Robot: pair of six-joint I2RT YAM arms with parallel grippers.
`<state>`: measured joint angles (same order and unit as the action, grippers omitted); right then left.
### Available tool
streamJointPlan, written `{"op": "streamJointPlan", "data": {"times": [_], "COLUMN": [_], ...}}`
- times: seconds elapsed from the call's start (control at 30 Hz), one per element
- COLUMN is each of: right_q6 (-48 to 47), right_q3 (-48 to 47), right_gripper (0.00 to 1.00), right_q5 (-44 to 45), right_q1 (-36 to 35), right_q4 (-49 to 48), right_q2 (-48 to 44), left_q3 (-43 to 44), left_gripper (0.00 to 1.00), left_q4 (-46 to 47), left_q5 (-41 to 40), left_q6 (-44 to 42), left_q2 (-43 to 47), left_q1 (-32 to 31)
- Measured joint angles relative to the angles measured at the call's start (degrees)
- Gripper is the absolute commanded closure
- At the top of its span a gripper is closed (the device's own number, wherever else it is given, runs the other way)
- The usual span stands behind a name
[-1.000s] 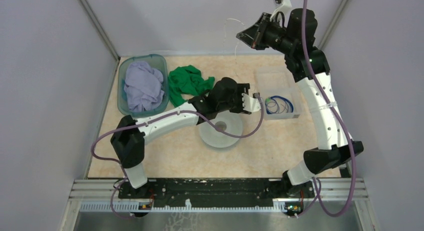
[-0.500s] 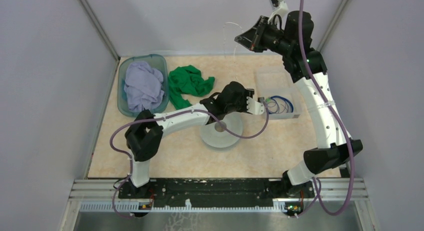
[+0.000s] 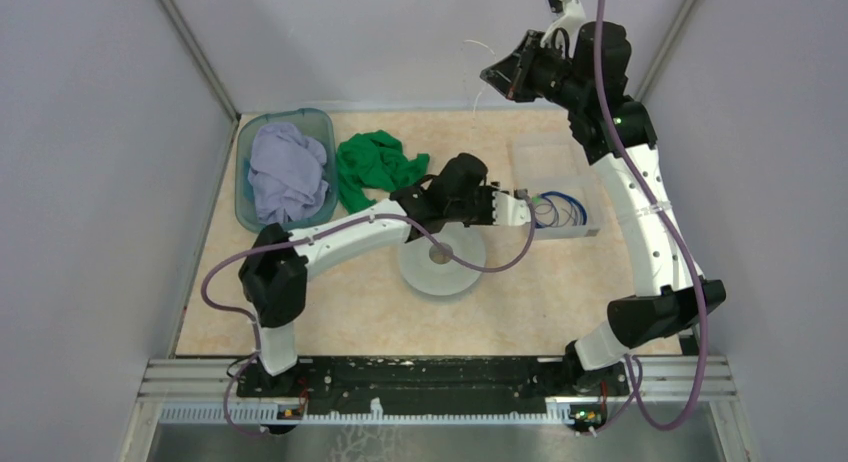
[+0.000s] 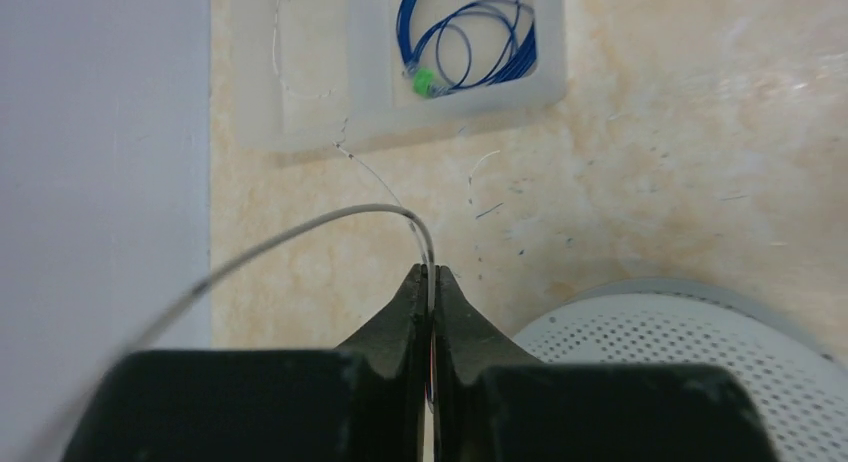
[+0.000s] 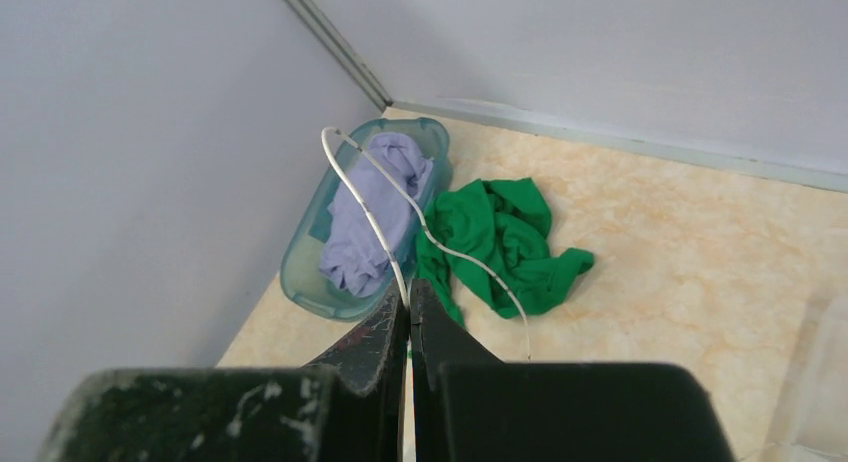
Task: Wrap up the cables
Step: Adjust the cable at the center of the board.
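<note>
A hair-thin whitish cable (image 4: 330, 220) arcs out of my left gripper (image 4: 431, 274), whose jaws are shut on it well above the table beside the spool. The same whitish cable (image 5: 368, 194) loops up out of my right gripper (image 5: 408, 288), also shut on it. In the top view the right gripper (image 3: 497, 72) is raised high at the back, and the left gripper (image 3: 523, 198) sits lower by the clear tray (image 3: 540, 160). The dark blue cable (image 3: 558, 210), with a green bit, lies coiled in the tray's near compartment (image 4: 465, 37).
A round pale-grey perforated spool (image 3: 443, 257) lies under the left wrist. A teal basin (image 3: 241, 172) with a lilac cloth stands at the back left, and a green cloth (image 3: 378, 167) lies beside it. Walls close in the table on three sides.
My left gripper has gone from open to shut on the whitish cable and has reached right towards the tray. The raised right gripper has shifted slightly right, still shut.
</note>
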<state>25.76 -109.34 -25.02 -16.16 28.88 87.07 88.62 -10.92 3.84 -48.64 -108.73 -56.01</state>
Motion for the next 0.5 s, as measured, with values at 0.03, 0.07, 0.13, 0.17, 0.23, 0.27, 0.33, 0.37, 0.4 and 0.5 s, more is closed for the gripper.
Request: {"op": "streamJointPlan", "data": {"times": [0.03, 0.07, 0.13, 0.17, 0.23, 0.27, 0.33, 0.37, 0.4, 0.5], "right_q6": [-0.92, -1.68, -3.15, -3.74, -5.07, -5.68, -7.19, -7.87, -8.55, -11.17], "right_q3": [0.17, 0.28, 1.33, 1.95, 3.74, 4.55, 6.43, 7.06, 7.74, 9.7], "right_gripper": [1.0, 1.0, 1.0, 1.0, 1.0, 1.0, 1.0, 1.0, 0.96, 0.75], "right_q5": [0.72, 1.36, 2.36, 2.78, 3.41, 3.67, 4.22, 4.39, 4.44, 4.35], "right_q1": [0.2, 0.24, 0.74, 1.16, 2.19, 2.54, 3.06, 3.21, 3.34, 3.32], "right_q4": [0.0, 0.09, -0.09, -0.2, -0.17, -0.13, -0.11, 0.02, 0.0, -0.11], "right_q2": [0.0, 0.0, -0.07, -0.09, -0.09, -0.09, -0.09, -0.07, -0.09, -0.09], "left_q3": [0.61, 0.96, 1.44, 1.53, 1.57, 1.57, 1.55, 1.46, 1.16, -1.31], "left_gripper": [0.99, 0.99, 1.0, 1.0, 0.99, 0.99, 0.99, 0.99, 0.99, 1.0], "left_q4": [-1.51, -2.54, -4.57, -5.29, -6.32, -6.58, -6.97, -7.02, -6.91, -5.27], "left_q5": [1.9, 3.67, 7.52, 9.6, 13.49, 15.54, 19.08, 21.0, 22.93, 28.2], "left_q6": [1.05, 2.12, 4.31, 5.49, 7.69, 8.98, 11.32, 12.63, 14.08, 18.88], "left_q2": [0.83, 1.77, 4.13, 5.35, 7.87, 8.96, 10.67, 11.39, 12.09, 14.27], "left_q1": [0.28, 0.46, 0.96, 1.42, 2.69, 3.56, 5.4, 6.49, 7.67, 11.52]}}
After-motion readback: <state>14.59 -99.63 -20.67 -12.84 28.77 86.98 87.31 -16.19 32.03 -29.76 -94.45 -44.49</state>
